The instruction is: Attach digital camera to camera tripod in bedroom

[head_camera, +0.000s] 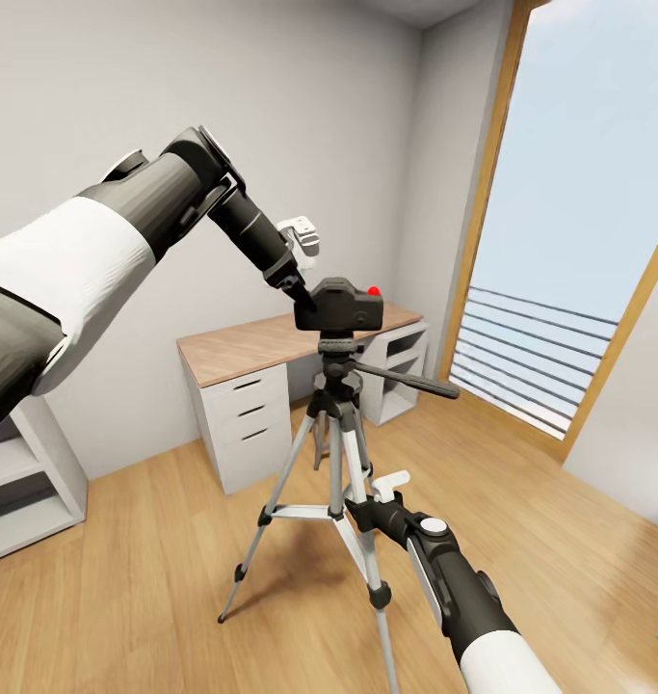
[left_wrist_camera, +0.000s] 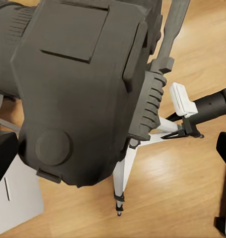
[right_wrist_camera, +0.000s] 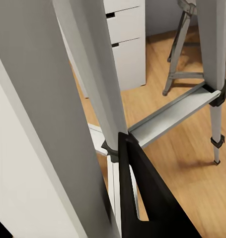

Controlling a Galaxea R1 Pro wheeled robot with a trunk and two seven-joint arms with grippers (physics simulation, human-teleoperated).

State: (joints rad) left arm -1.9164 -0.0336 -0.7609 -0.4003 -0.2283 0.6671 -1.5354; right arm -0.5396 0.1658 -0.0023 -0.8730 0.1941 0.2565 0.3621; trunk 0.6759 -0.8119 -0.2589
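The small black boxy digital camera [head_camera: 346, 304] sits atop the silver-legged tripod [head_camera: 335, 453], left gripper [head_camera: 304, 301] open at its side; right gripper's [head_camera: 384, 493] finger spread unclear.

Left arm [head_camera: 126, 226] raised, reaching from near left toward centre, forearm angled downward; left gripper [head_camera: 304, 294] open around the digital camera [head_camera: 346, 306]. Right arm [head_camera: 463, 588] low at near right, extended forward; right gripper [head_camera: 367, 501] clamped on a leg of the camera tripod [head_camera: 336, 453].
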